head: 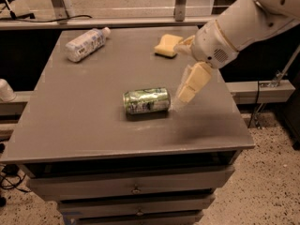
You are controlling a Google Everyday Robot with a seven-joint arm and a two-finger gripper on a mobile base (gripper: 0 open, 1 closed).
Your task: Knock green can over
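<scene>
The can [146, 101] lies on its side in the middle of the tabletop [84, 125]. The gripper [183, 96] hangs just right of it. A bottle [86, 43] lies at the back left, and a sponge [168, 46] behind the gripper.
</scene>
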